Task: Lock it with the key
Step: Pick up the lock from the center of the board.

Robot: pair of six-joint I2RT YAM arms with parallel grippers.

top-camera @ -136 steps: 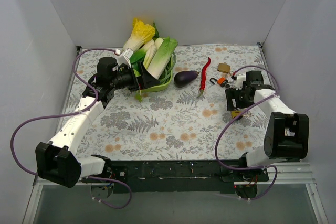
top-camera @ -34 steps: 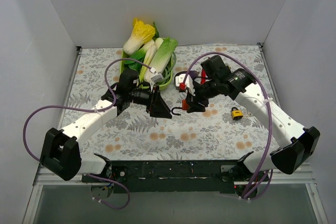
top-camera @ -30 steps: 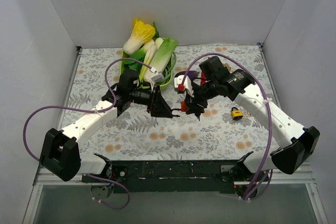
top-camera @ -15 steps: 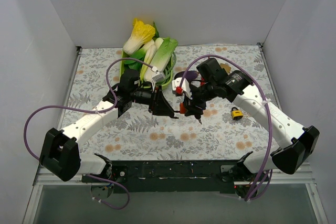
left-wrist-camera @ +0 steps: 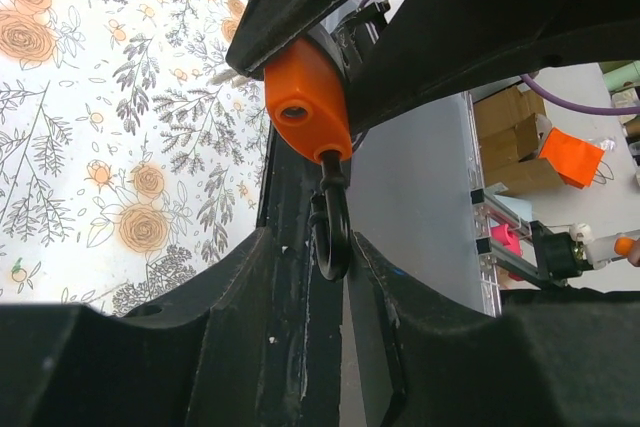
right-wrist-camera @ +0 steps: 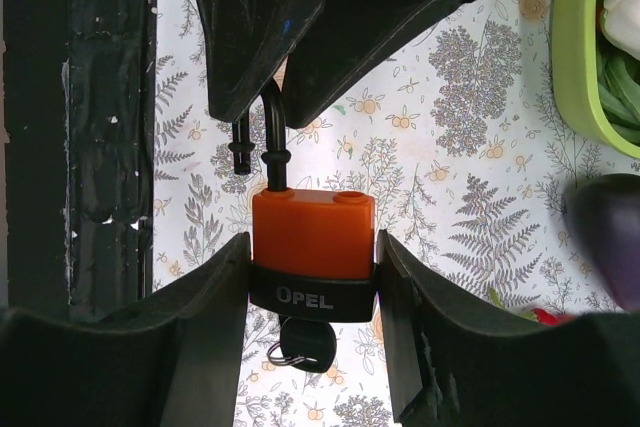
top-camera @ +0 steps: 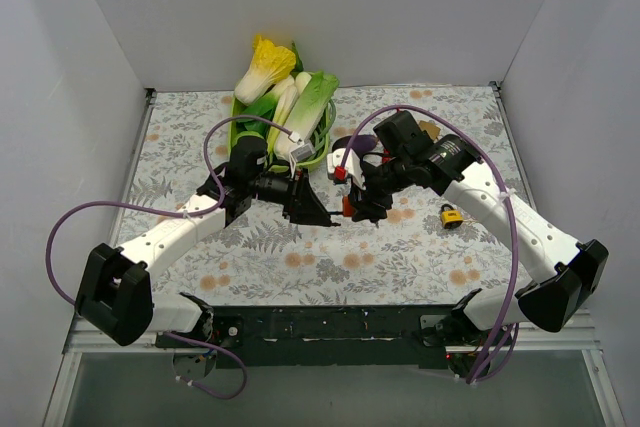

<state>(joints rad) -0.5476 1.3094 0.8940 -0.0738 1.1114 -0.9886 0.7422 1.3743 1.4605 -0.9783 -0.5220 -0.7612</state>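
We judge the task to be about midway. The left tool (top-camera: 322,216), reaching in from the left of the top view, is still part open around the black shackle (right-wrist-camera: 270,137), which its two fingers do not yet pinch. The orange padlock (right-wrist-camera: 312,232) hangs above the worktop (top-camera: 300,267) near the middle of the top view, between the two tools. The right tool (right-wrist-camera: 312,272) is clamped on the lower part of its body.

The key (right-wrist-camera: 305,345) sits in the keyhole at the bottom of the body, so that part looks done. The shackle is not yet shut. Its free leg hangs outside the body, at the upper left of the right wrist view, and the second hole on top of the body is empty. What we think is left is to swing that leg over the empty hole, press it home and turn the key.

In the top view the padlock's long axis runs roughly across the picture. The shackle points left toward the left tool and the key end points right. In the right wrist view the shackle points up the frame and the key down.
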